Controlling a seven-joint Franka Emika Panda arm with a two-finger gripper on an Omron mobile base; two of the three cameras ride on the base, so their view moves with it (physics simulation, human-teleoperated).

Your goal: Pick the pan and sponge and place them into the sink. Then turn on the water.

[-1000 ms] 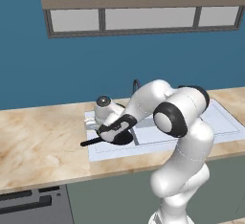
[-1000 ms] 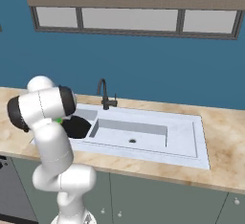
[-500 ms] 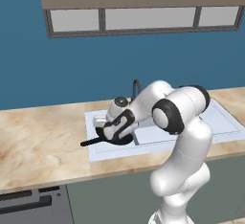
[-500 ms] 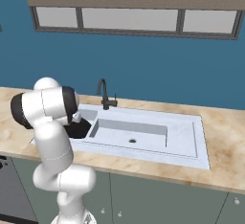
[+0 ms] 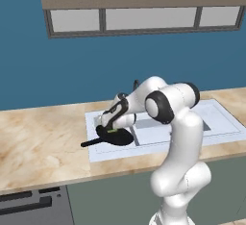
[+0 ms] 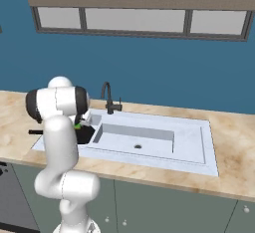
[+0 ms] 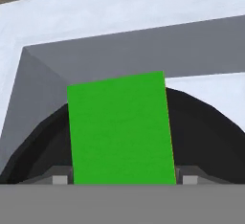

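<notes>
tool [image 7: 118,180] gripping green sponge [image 7: 119,127], above black pan [image 7: 210,137], in sink [image 7: 119,22]

- Pan [image 5: 115,136]: flat, black, in the sink's [image 6: 194,142] left basin, handle poking out over the rim.
- Sponge [image 7: 120,129]: green block above the pan.

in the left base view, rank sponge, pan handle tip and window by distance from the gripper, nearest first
From the gripper:
1. sponge, between its fingers, just over the pan.
2. pan handle tip, lower left just past the sink rim.
3. window, on the far wall.
</notes>
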